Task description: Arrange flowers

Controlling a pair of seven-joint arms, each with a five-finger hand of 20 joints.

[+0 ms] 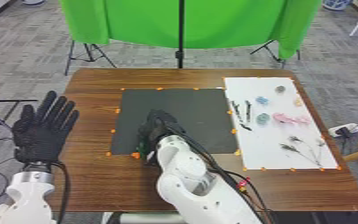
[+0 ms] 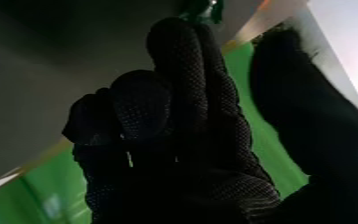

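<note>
Flowers (image 1: 291, 119) in pink, blue, green and peach are lying loose on the white sheet (image 1: 252, 150), which is covering the table's (image 1: 95, 182) right side. Dark twigs (image 1: 238, 111) are resting on the same sheet, left of the blooms; thin stems with dark heads (image 1: 288, 148) are lying nearer the robot.

Right arm is stretching in from the bottom edge, angling leftward; right hand (image 1: 160, 122) is hanging over the left part of the black mat (image 1: 206, 105). In the wrist view, two fingers are standing long and close together, the other two are bending partway, and the thumb is keeping well apart. A glossy green thing (image 2: 216, 11) is showing just past the longer fingertips; cannot tell whether they are touching. Flowers are lying well to the right of this hand.

Left hand (image 1: 40, 140) is pointing away from the robot at the table's left edge, fingers straight and slightly spread.
</note>
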